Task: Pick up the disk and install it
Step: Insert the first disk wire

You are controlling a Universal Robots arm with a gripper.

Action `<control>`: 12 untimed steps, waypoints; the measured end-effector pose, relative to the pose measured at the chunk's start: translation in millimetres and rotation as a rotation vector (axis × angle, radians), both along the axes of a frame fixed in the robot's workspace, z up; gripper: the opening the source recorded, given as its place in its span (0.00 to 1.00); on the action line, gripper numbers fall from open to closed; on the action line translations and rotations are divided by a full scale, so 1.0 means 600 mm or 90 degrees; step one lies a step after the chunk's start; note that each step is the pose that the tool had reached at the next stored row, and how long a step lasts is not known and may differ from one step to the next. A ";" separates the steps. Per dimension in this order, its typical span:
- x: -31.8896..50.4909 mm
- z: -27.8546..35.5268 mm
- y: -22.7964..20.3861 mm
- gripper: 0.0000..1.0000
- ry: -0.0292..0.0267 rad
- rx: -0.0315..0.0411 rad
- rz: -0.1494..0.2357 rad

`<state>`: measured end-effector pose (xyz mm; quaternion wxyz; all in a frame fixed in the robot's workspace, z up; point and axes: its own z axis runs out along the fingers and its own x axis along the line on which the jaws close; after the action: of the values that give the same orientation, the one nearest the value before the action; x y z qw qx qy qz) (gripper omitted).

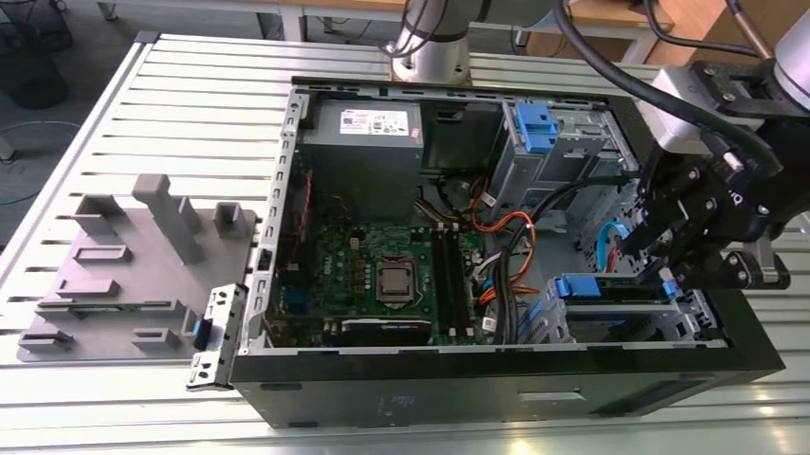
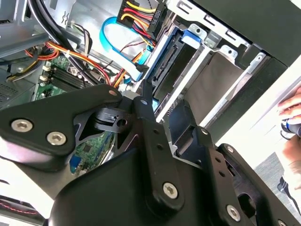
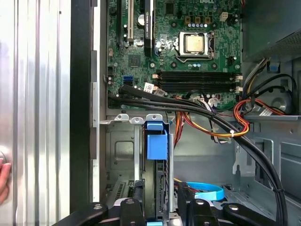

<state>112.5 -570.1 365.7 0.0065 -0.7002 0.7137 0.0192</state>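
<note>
The gripper [image 1: 661, 273] hangs over the case's [image 1: 506, 384] near corner, on the exterior view's right. The disk [image 1: 595, 285] stands in the bay at that corner, blue handle showing. In the first wrist view the disk [image 3: 156, 141] is edge-on, with the gripper [image 3: 160, 209] right over it, cut off. In the second wrist view the gripper's own body hides much of the disk [image 2: 170, 63]. Jaws clamped or loose? Loose. A hand [image 2: 291, 110], cut off, shows beyond the case's wall.

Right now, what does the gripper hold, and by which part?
The gripper holds nothing; its jaws are apart.
</note>
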 end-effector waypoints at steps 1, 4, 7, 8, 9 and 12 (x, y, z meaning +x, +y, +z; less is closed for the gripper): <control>0.000 0.001 0.0001 0.42 0.0000 -0.0002 0.000; 0.000 0.005 0.0000 0.42 0.0000 0.0000 0.000; 0.000 0.007 0.0004 0.42 0.0000 0.0002 0.000; 0.000 0.007 0.0006 0.42 0.0000 0.0000 0.000; 0.000 0.007 0.0010 0.42 0.0000 0.0001 0.000; 0.000 0.006 0.0052 0.42 0.0000 0.0003 0.000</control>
<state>112.5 -567.0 369.5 0.0067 -0.7002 0.7137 0.0194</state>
